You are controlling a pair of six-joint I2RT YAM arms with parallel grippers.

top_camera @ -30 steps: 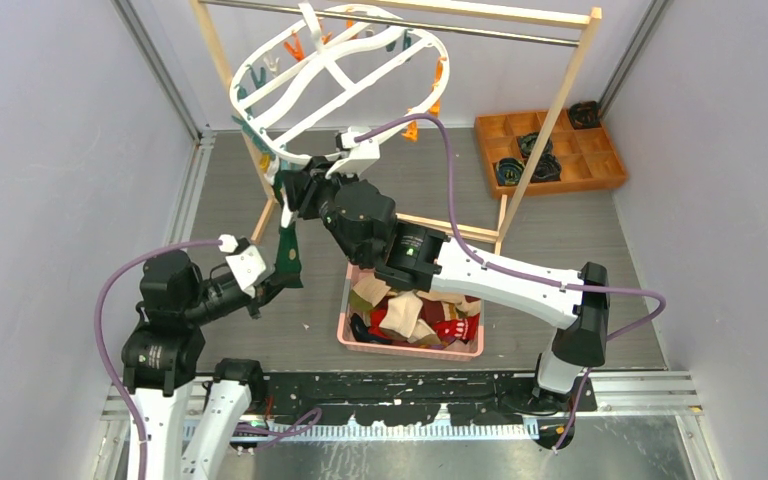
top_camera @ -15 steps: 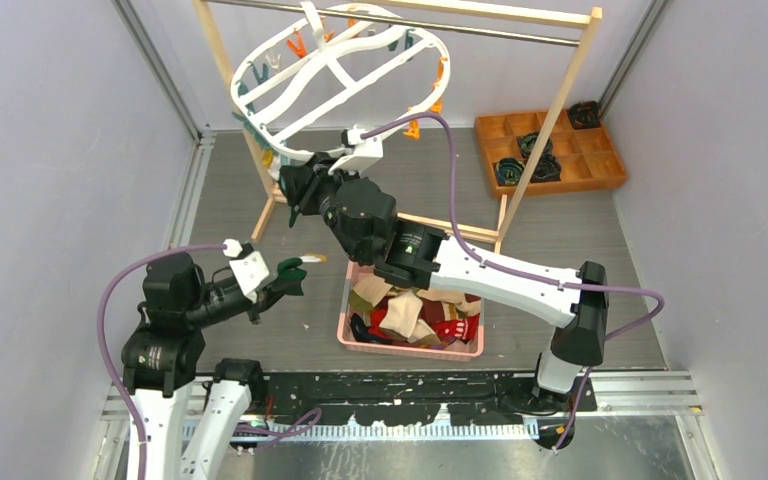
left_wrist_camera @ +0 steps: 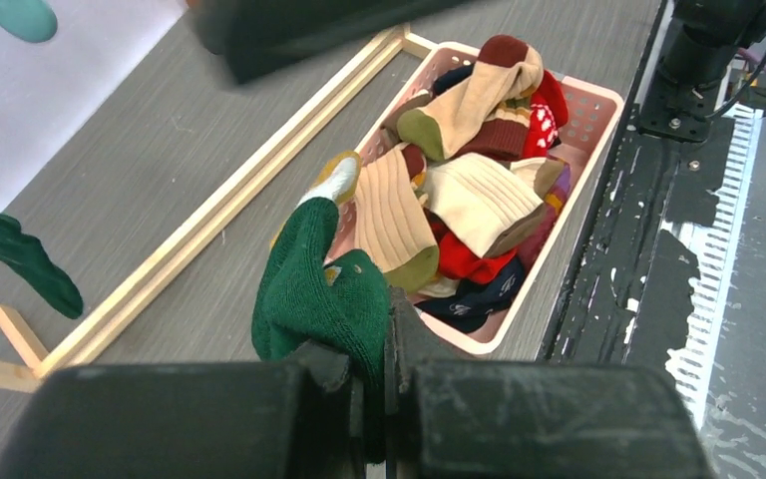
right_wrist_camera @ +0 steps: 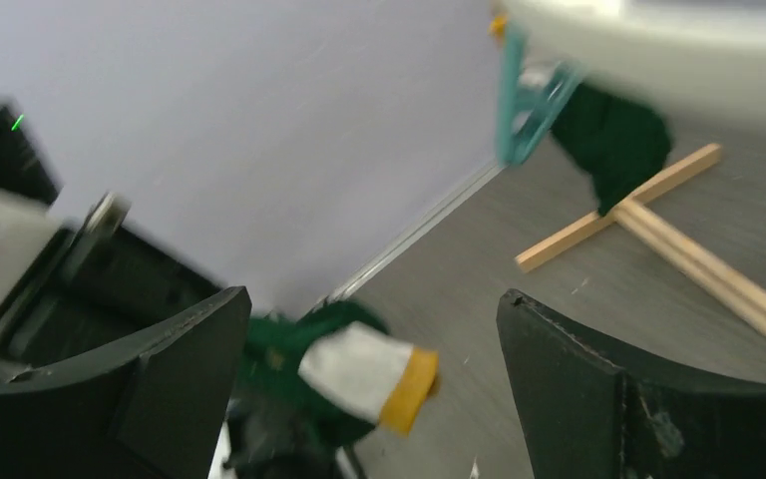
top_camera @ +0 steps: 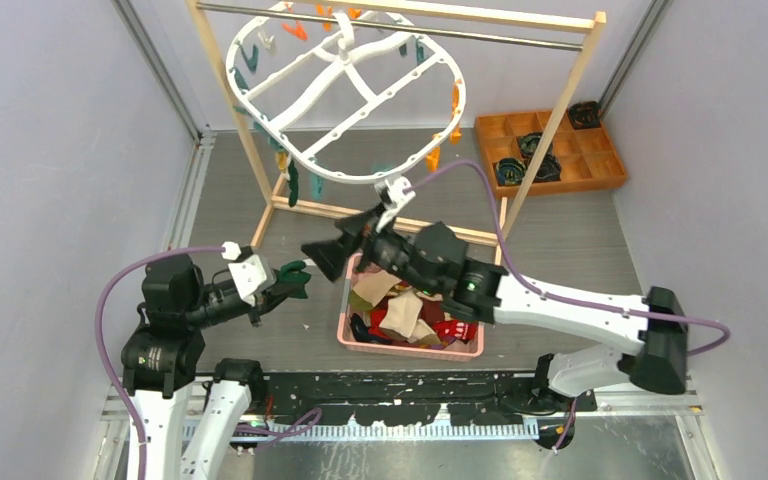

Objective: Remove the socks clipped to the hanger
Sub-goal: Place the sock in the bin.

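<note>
The white oval hanger [top_camera: 345, 100] hangs from the rack's rail with orange and teal clips. One dark green sock [top_camera: 291, 185] is still clipped at its left edge; the right wrist view shows this sock [right_wrist_camera: 613, 140] under a teal clip [right_wrist_camera: 529, 110]. My left gripper [top_camera: 290, 280] is shut on another dark green sock [left_wrist_camera: 319, 289] with a white and yellow tip, held left of the pink basket [left_wrist_camera: 598, 100]. My right gripper [top_camera: 325, 258] stands open just right of it, jaws wide, with that held sock [right_wrist_camera: 359, 369] in front of them, untouched.
The pink basket [top_camera: 345, 330] is heaped with several socks between the arms. The light wooden rack [top_camera: 260, 190] stands behind it, its foot bar [left_wrist_camera: 209, 220] lying on the floor. An orange compartment tray [top_camera: 550, 150] sits at the back right. Grey walls close in both sides.
My right gripper has let go at the hanger's rim, opened wide and dropped back toward the left gripper. The hanger has swung toward the front. The left gripper pulled its sock free and down.
</note>
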